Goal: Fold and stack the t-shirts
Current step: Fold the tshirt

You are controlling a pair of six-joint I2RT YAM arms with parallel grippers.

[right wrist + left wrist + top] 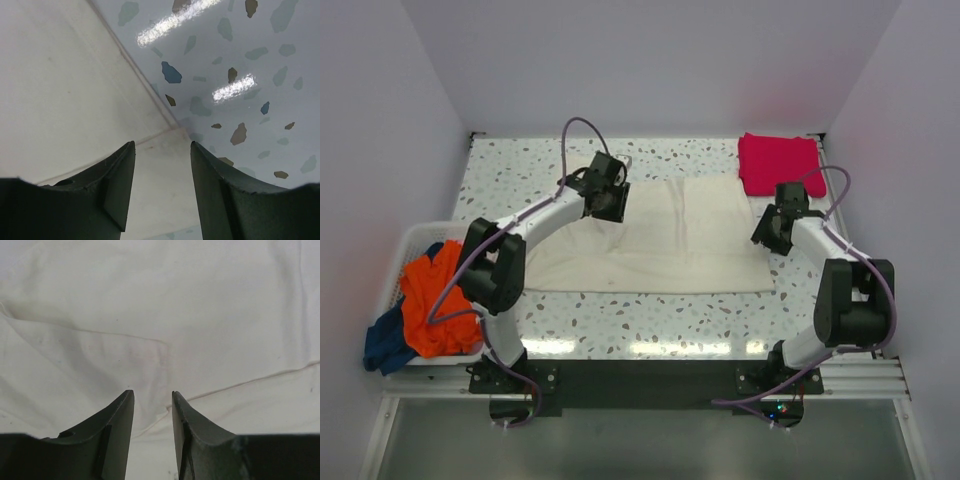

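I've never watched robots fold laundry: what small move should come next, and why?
Probably lower both and pinch cloth: the left gripper and right gripper hang open over the flat cream shirt, holding nothing.

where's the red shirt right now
In the top view, the folded magenta-red t-shirt lies at the far right corner of the table, just beyond the right gripper and next to the cream t-shirt's far right corner.

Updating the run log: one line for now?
cream t-shirt laid flat | left gripper open over it | right gripper open at its edge | magenta t-shirt folded
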